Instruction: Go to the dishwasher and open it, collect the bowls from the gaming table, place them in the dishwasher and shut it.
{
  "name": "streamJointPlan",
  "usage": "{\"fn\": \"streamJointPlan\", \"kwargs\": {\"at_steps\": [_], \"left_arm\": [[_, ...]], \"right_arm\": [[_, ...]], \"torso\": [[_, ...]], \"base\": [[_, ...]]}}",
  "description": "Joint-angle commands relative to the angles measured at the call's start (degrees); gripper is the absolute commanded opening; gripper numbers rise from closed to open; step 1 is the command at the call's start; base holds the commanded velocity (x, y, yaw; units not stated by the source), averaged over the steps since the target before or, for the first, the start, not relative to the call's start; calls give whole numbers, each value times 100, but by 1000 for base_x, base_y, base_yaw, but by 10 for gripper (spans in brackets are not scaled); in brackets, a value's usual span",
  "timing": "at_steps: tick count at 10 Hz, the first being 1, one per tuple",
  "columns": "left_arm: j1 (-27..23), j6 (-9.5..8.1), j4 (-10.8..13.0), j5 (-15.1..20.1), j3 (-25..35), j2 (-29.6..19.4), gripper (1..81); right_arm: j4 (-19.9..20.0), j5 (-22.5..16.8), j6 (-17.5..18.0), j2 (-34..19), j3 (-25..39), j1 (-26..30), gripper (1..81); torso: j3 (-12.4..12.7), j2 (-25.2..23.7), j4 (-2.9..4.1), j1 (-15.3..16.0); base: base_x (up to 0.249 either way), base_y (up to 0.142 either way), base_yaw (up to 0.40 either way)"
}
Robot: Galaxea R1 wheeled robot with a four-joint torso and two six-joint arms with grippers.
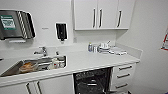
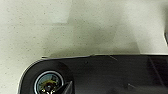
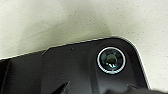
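- While looking forward and down from the head view: noted the dishwasher set under the white table, ahead and low, slightly right of the view's centre.
- Flanked by white cabinet doors on the sink side and by white drawers with dark handles on the other side; touching or near-touching both.
- Judged already open: dark racked inside on show, no steel front or bar handle across the opening. Door panel itself cut off at the lower edge, so its angle left unrecorded.
- Opening faces straight back toward the robot; racks judged to slide out along that same line, toward the base rather than sideways.
- Judged a shade nearer the right arm than the left, going by the off-centre placing alone; margin small, either arm plausible.
- Left end effector and right end effector: spread or pressed together, cannot tell. Wrist views give the robot's own dark plate over pale speckled floor, nothing pinched that can be made out.
- On the table: sink with clutter inside and a tap behind it, well left of the dishwasher; a stack of crockery and a small bottle by the back wall, roughly above the dishwasher.
- Wall cupboards above, dark soap dispenser and paper-towel dispenser on the wall to the left.
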Motion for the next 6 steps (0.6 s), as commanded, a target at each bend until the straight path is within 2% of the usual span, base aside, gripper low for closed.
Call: {"fn": "streamJointPlan", "kwargs": {"at_steps": [1,2,3,6], "left_arm": [[-349,46,-18,665,-7,-16,811],[-429,63,-10,1015,-7,-7,811],[-456,81,0,1149,-7,10,811],[-482,90,44,1158,-69,63,811]], "right_arm": [[-20,-233,-6,17,-44,277,811],[-20,-233,-6,17,-18,277,811],[-11,-241,20,43,-9,277,811],[-29,-435,11,158,-35,303,811]], "torso": [[0,564,0,-365],[0,682,0,-444],[0,875,0,-568],[0,1506,0,-973]], "base": [[0,0,0],[0,0,0],[0,0,0],[0,0,0]]}}
